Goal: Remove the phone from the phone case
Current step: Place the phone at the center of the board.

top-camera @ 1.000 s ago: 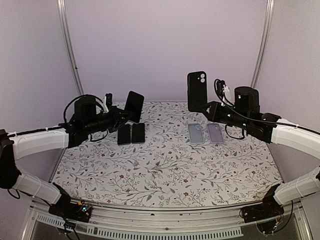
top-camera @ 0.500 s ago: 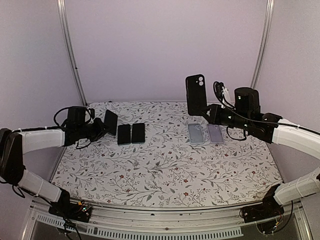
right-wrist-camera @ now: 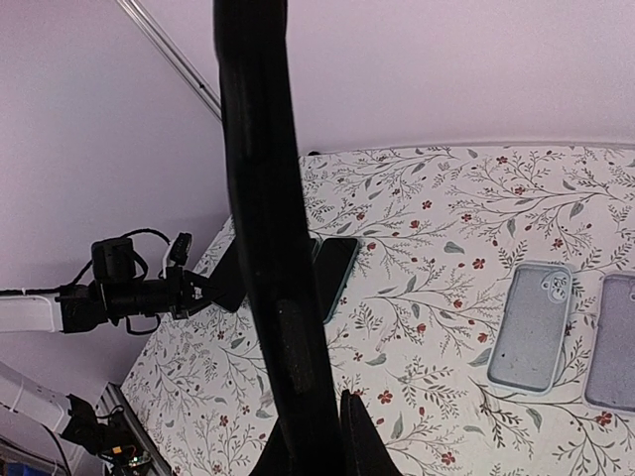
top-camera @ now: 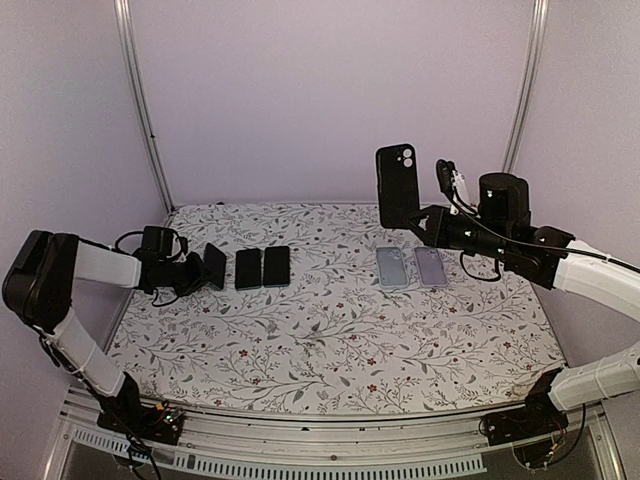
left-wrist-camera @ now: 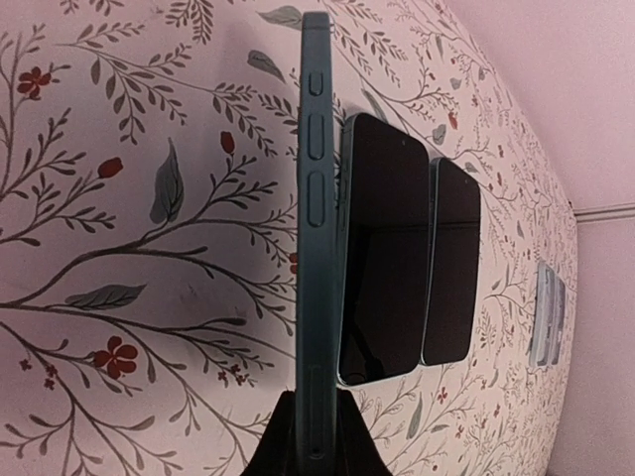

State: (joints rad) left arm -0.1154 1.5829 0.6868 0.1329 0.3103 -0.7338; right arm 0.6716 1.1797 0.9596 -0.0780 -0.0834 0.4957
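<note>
L gripper (top-camera: pixel 200 271) is clenched on the short end of a teal-edged phone (left-wrist-camera: pixel 316 188). In the L wrist view I see the phone edge-on, side buttons toward the cam. It is held on edge, low over the table (top-camera: pixel 330 350), at the table's L side. I can't tell whether it touches the floral cloth, nor whether it wears a case. Just beside it, on its R, flat phone A (left-wrist-camera: pixel 382 248) and flat phone B (left-wrist-camera: pixel 451 263) lie screen up, side by side, long edges touching or nearly so. R gripper (top-camera: pixel 420 218) is clenched on the lower end of a black phone case (top-camera: pixel 396 185). The case is upright and well above the table at the far R, and its open inner side w/ two lens cutouts faces the top cam. In the R wrist view it shows as a thick black edge running up the frame. No phone sits inside it. On the table under the R gripper, a clear case (top-camera: pixel 391 267) and a purple case (top-camera: pixel 431 267) lie flat, side by side w/ a small gap. The arms are well apart, one at each side of the table.
</note>
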